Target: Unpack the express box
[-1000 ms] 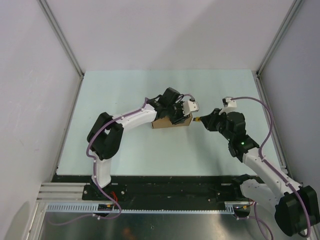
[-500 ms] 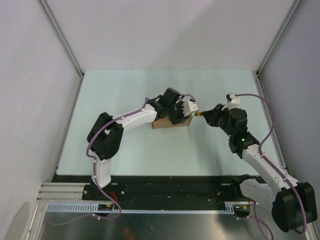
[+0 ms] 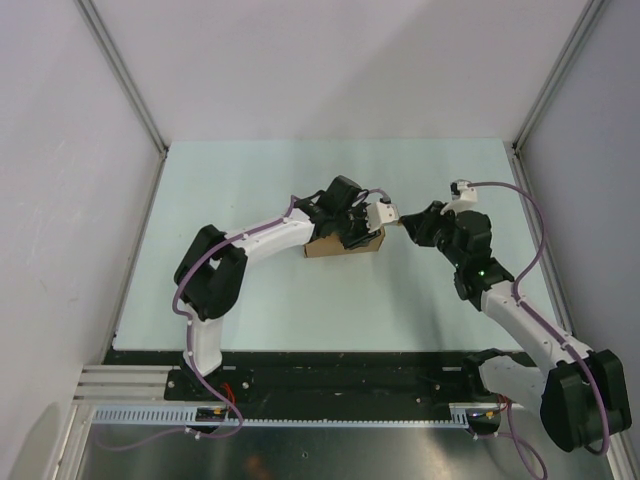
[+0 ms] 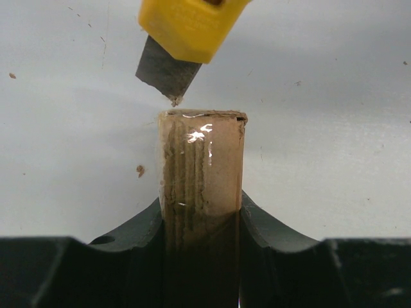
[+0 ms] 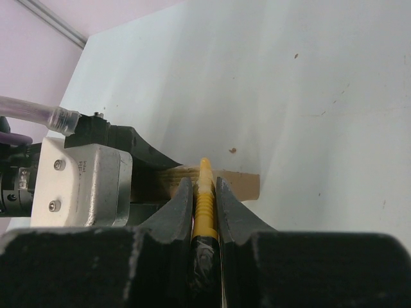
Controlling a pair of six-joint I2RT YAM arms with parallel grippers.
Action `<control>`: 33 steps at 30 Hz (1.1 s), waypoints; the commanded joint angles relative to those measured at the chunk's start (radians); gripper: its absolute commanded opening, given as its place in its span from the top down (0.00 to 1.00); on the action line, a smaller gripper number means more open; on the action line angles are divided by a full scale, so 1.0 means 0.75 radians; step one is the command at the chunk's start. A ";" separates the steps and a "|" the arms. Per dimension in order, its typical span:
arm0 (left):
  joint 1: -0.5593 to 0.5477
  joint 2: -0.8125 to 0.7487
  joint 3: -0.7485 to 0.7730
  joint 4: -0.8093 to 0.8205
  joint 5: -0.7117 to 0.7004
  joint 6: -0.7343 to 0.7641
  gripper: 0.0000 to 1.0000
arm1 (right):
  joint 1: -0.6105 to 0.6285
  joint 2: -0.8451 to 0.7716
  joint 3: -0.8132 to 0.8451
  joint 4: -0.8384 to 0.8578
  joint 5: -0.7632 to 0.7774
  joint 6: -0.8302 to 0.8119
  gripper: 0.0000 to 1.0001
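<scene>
The express box (image 3: 343, 244), small and brown, lies mid-table. My left gripper (image 3: 362, 230) is shut on it; in the left wrist view the box (image 4: 201, 167) stands on edge between the dark fingers (image 4: 270, 224), its taped end facing away. My right gripper (image 3: 412, 228) is shut on a yellow utility knife (image 5: 203, 202). The knife's grey blade (image 4: 166, 72) points down at the box's far end, its tip at the top edge. In the right wrist view the knife tip reaches the box (image 5: 241, 184), next to my left gripper's white housing (image 5: 80, 183).
The pale green table (image 3: 250, 180) is walled by white panels with metal rails at the left and right. A few small brown specks (image 4: 139, 171) lie on the surface near the box. The arm bases stand at the near edge.
My right gripper has moved away from me with the knife, bringing the blade up to the box's right end. The left arm and box have stayed still.
</scene>
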 commanded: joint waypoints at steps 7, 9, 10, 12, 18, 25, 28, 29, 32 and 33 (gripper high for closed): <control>-0.026 0.068 -0.065 -0.139 -0.012 -0.030 0.74 | 0.015 0.033 0.056 0.079 -0.007 0.004 1.00; -0.028 0.068 -0.065 -0.143 -0.014 -0.028 0.74 | 0.017 0.039 0.058 0.093 -0.011 0.006 1.00; -0.028 0.068 -0.068 -0.141 -0.018 -0.030 0.74 | 0.017 0.041 0.056 0.101 -0.011 0.008 1.00; -0.028 0.070 -0.070 -0.141 -0.016 -0.030 0.74 | 0.021 0.039 0.056 0.112 -0.011 0.014 1.00; -0.028 0.074 -0.072 -0.141 -0.020 -0.032 0.74 | 0.025 0.031 0.056 0.110 -0.007 0.012 1.00; -0.028 0.078 -0.072 -0.141 -0.020 -0.028 0.74 | 0.045 0.062 0.056 0.100 0.020 -0.014 1.00; -0.028 0.079 -0.076 -0.141 -0.020 -0.028 0.74 | 0.045 0.060 0.056 0.089 0.042 -0.022 1.00; -0.028 0.077 -0.078 -0.139 -0.020 -0.028 0.74 | 0.045 0.060 0.056 0.087 0.053 -0.027 1.00; -0.028 0.079 -0.080 -0.141 -0.018 -0.028 0.74 | 0.045 0.054 0.056 0.087 0.057 -0.027 1.00; -0.028 0.081 -0.080 -0.141 -0.018 -0.028 0.74 | 0.043 0.050 0.058 0.087 0.061 -0.027 1.00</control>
